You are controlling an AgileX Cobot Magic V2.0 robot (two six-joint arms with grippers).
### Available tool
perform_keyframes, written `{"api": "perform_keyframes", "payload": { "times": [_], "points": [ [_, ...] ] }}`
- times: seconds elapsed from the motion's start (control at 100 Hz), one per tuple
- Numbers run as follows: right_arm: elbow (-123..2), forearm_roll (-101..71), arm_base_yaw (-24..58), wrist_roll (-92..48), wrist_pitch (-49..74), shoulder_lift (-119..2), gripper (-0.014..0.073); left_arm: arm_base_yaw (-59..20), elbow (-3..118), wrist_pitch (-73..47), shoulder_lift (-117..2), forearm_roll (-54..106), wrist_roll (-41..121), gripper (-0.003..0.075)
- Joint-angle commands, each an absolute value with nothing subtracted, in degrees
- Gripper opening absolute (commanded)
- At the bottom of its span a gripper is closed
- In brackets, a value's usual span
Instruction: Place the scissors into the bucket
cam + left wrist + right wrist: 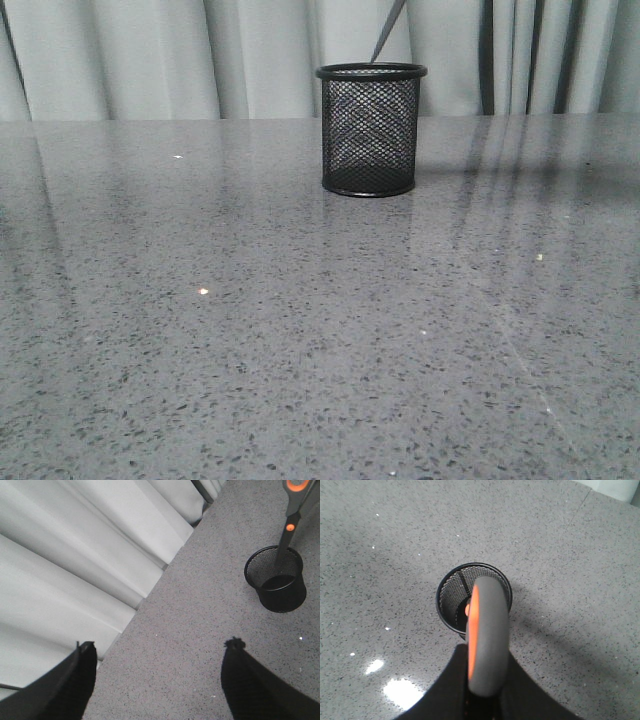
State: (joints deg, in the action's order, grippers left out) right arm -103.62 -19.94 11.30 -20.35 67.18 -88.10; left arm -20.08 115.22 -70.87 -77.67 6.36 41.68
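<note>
The right gripper (482, 705) pinches the scissors (487, 635) by a handle loop: in the right wrist view its 2 dark fingers (445, 695) press in from either side of the grey loop, and the contact itself is cut off by the frame edge. The loop fills the middle of that view, grey outside with an orange lining, and hides most of what lies below it. Only an orange pivot dot and a thin dark blade show past it, inside the bucket (451, 592).

The left gripper (157, 655) hangs spread wide over the table (200, 605), its 2 black fingertips (85, 652) well apart with nothing between them, near the curtain (75, 555) at the table's edge. Its body is out of frame.

From the left wrist view the scissors (289, 527) hang tilted, blades down, the slim dark grey blades passing the rim of the bucket (276, 580) and reaching into it. The handles are cut off at the frame edge, leaving only a slice of orange lining and the orange pivot. How deep the tips go cannot be told, nor whether they touch the base.

In the front view neither arm shows. Only a short grey sliver of the scissors (388, 30) slants down to the rim of the bucket (370, 130), and the mesh makes the part inside hard to pick out. The bucket is a black wire-mesh cylinder with a solid rim and base ring, standing upright on the speckled grey table (300, 350), towards the far side before the curtain (150, 60).
</note>
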Motion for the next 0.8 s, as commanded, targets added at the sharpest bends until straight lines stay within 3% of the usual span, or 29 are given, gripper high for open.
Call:
{"api": "perform_keyframes", "payload": {
  "times": [0.0,0.79],
  "points": [
    [-105.98,-19.79,11.21,-20.23,64.76,-87.40,-0.0043,-19.83,116.72,-67.28,-76.20,7.20,41.01,0.0490],
    [-107.75,-13.30,16.86,-20.23,63.45,-97.13,-0.0043,-19.83,116.72,-67.28,-76.20,7.20,41.01,0.0490]
  ]
}}
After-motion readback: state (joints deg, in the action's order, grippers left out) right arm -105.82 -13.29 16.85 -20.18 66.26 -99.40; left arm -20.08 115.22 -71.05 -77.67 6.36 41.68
